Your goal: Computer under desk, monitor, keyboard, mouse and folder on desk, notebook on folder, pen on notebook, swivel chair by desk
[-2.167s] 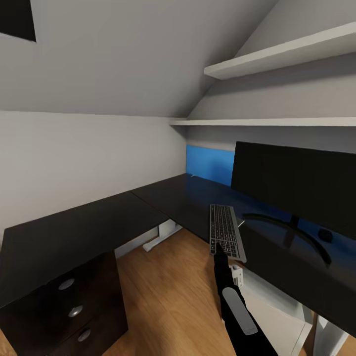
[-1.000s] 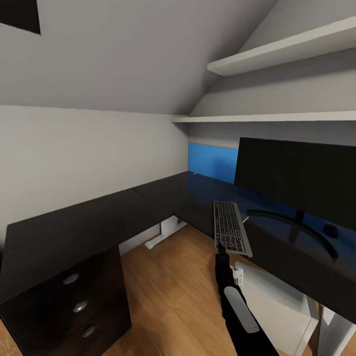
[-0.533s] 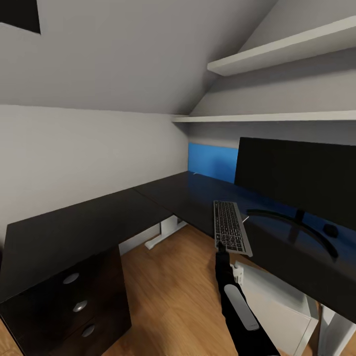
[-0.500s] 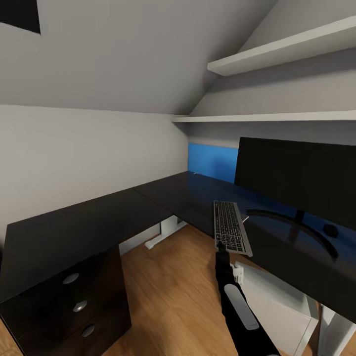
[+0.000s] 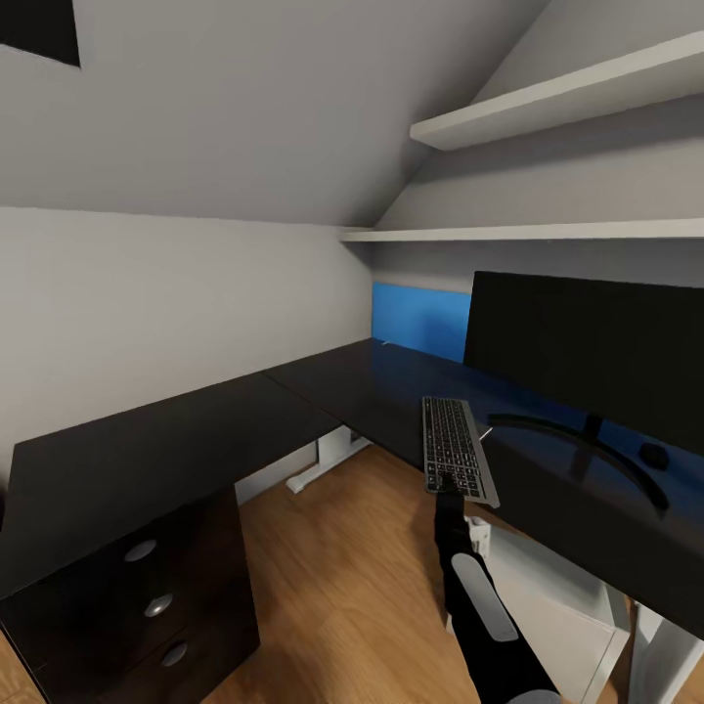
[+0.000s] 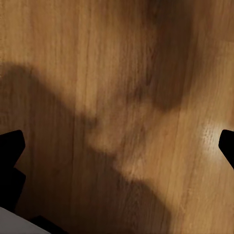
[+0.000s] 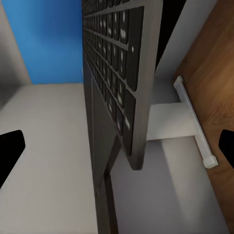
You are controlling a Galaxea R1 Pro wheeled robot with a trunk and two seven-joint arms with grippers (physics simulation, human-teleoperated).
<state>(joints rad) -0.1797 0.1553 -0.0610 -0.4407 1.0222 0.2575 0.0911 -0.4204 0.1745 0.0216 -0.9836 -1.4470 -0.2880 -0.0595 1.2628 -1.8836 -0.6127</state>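
Observation:
The silver-grey keyboard (image 5: 454, 445) lies on the black desk (image 5: 196, 440) in front of the monitor (image 5: 596, 347), its near end sticking out past the desk's front edge. My right gripper (image 5: 447, 481) reaches up from below to that near end. In the right wrist view the keyboard (image 7: 114, 83) is close and edge-on, and the right gripper (image 7: 117, 146) is open, its fingertips far apart. The small black mouse (image 5: 653, 453) sits by the monitor's stand. A white computer case (image 5: 548, 611) stands under the desk. My left gripper (image 6: 117, 146) is open above bare wooden floor.
The desk's black drawer unit (image 5: 147, 606) with round silver knobs stands at the near left. A white desk leg (image 5: 318, 469) rests on the wooden floor (image 5: 342, 596). A blue wall panel (image 5: 420, 321) is behind the desk, with two white shelves (image 5: 548, 233) above.
The view shifted slightly early on. My right arm has pushed forward and up, so the gripper now overlaps the keyboard's near end. The keyboard has not moved.

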